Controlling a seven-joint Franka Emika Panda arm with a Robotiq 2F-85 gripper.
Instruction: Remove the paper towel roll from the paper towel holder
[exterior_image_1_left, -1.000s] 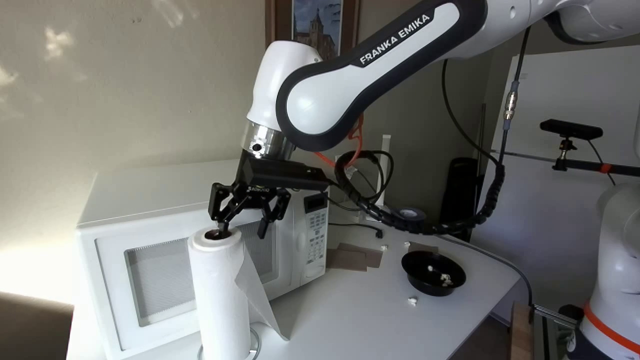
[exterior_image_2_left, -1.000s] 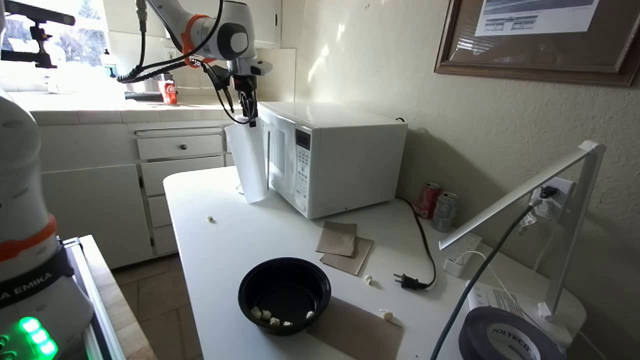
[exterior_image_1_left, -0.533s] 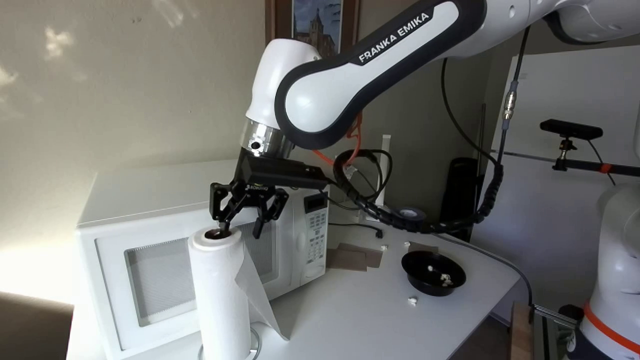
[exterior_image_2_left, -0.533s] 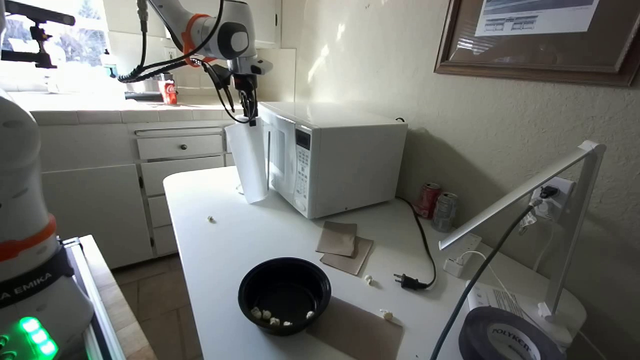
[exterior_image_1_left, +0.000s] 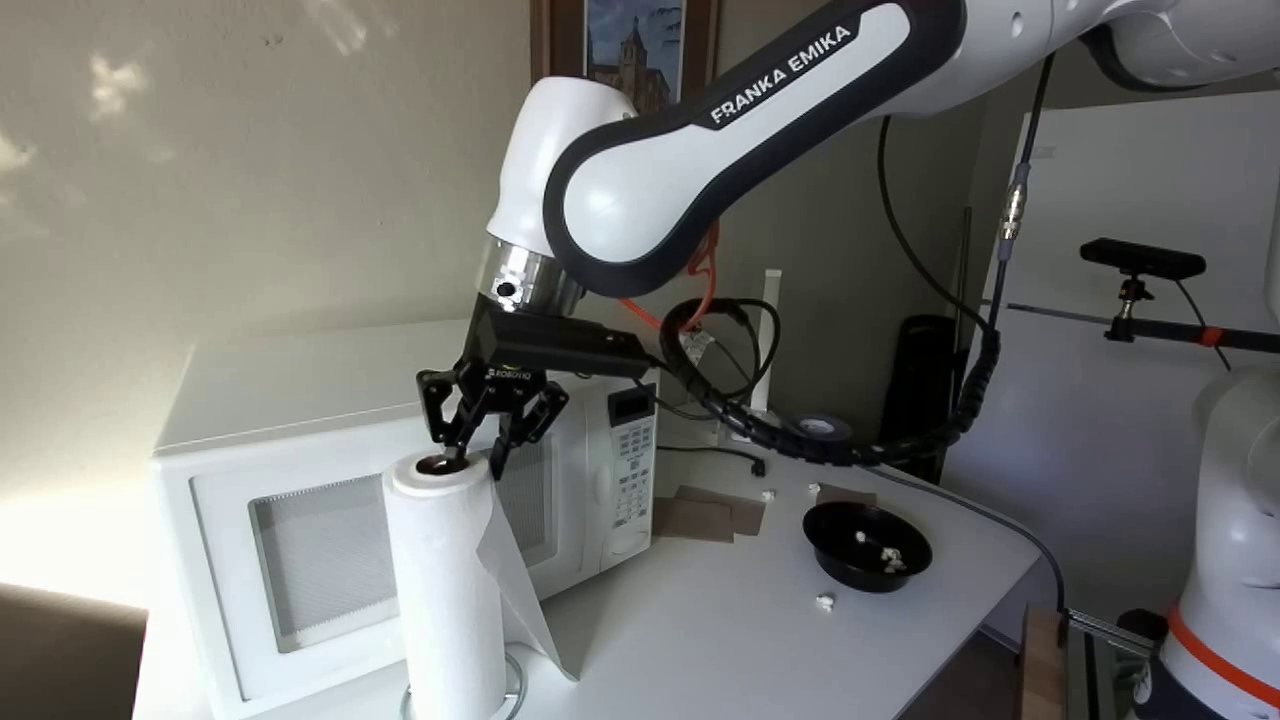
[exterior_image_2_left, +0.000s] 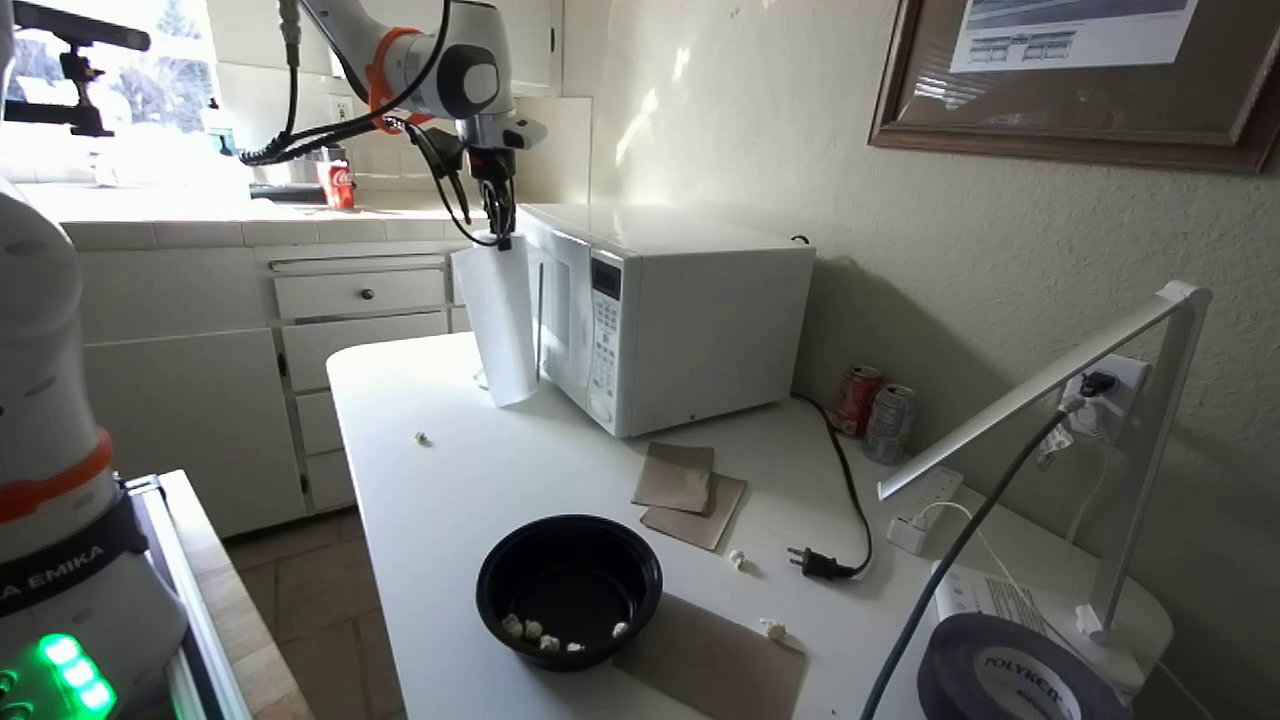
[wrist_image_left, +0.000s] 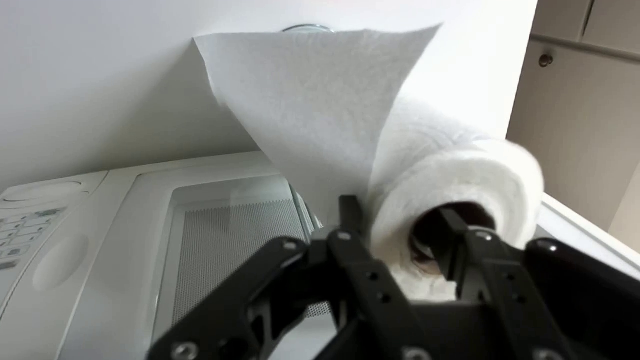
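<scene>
The white paper towel roll (exterior_image_1_left: 448, 600) stands in front of the microwave, with a loose sheet hanging from one side; it also shows in an exterior view (exterior_image_2_left: 500, 320) and the wrist view (wrist_image_left: 505, 185). The thin wire base of the paper towel holder (exterior_image_1_left: 519, 678) shows around the roll's foot and in the wrist view (wrist_image_left: 307, 27); the rest is mostly hidden by the roll. My gripper (exterior_image_1_left: 476, 465) straddles the roll's wall at its top. In the wrist view (wrist_image_left: 398, 215) one finger is inside the core, the other just outside. Whether both press on the wall is unclear.
The white microwave (exterior_image_2_left: 710, 320) stands right behind the roll. A black bowl (exterior_image_2_left: 570, 590) with popcorn, brown napkins (exterior_image_2_left: 675, 478), a plug (exterior_image_2_left: 822, 563), cans (exterior_image_2_left: 888, 425), a lamp (exterior_image_2_left: 1040, 390) and a tape roll (exterior_image_2_left: 1000, 670) share the white table.
My gripper's fingers have come closer together around the roll's wall, the outer one moving in to the roll's edge. The roll's top has shifted slightly toward the outer finger.
</scene>
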